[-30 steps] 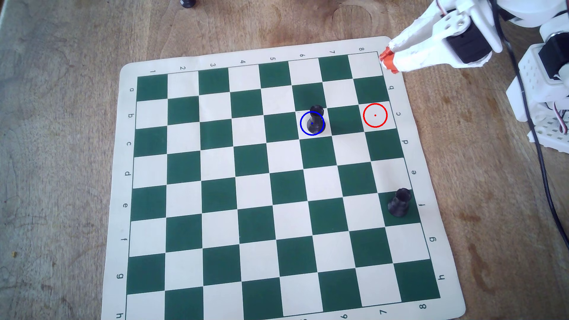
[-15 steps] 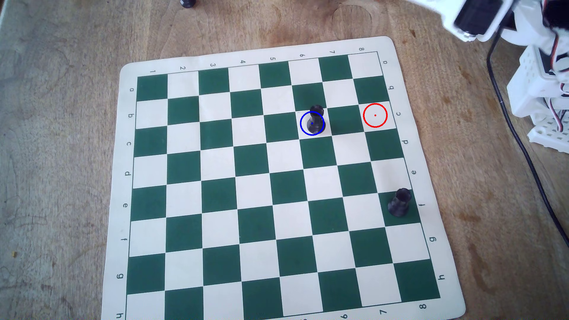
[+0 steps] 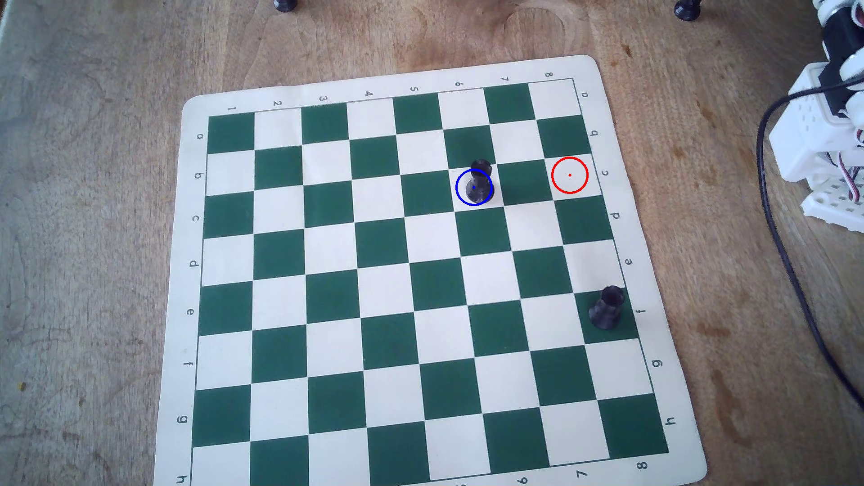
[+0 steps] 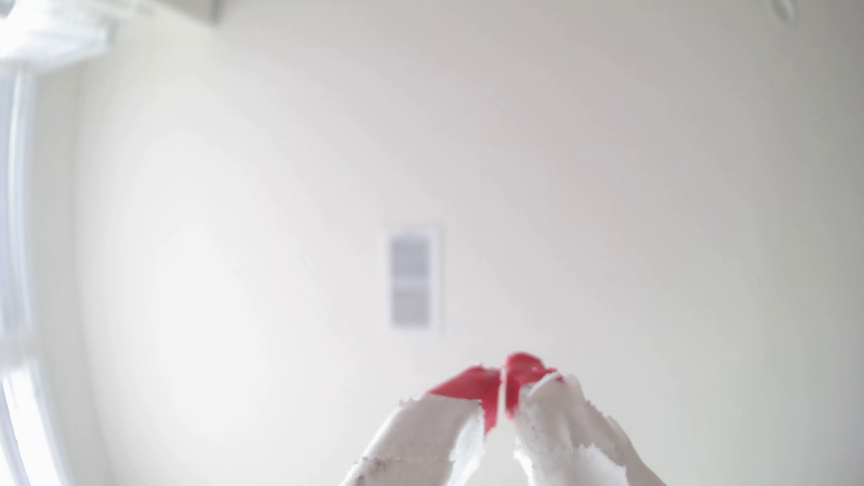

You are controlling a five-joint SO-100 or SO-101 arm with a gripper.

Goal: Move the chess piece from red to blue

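Observation:
The chess piece [image 3: 478,183], small and black with a wide base and knob head, stands upright inside the blue circle [image 3: 457,192] on a white square of the green and white board [image 3: 327,261]. The red circle [image 3: 569,175] two squares to its right is empty. My gripper [image 4: 502,374] shows only in the wrist view: its white-wrapped fingers with red tips meet, holding nothing, and point up at a pale ceiling away from the board. In the overhead view only the arm's white base [image 3: 827,140] shows at the right edge.
A stouter black piece with a crown top [image 3: 607,307] stands on a green square near the board's right edge. Two dark pieces [image 3: 285,4] [image 3: 687,9] sit on the wooden table at the top edge. A black cable [image 3: 790,271] runs down the right side.

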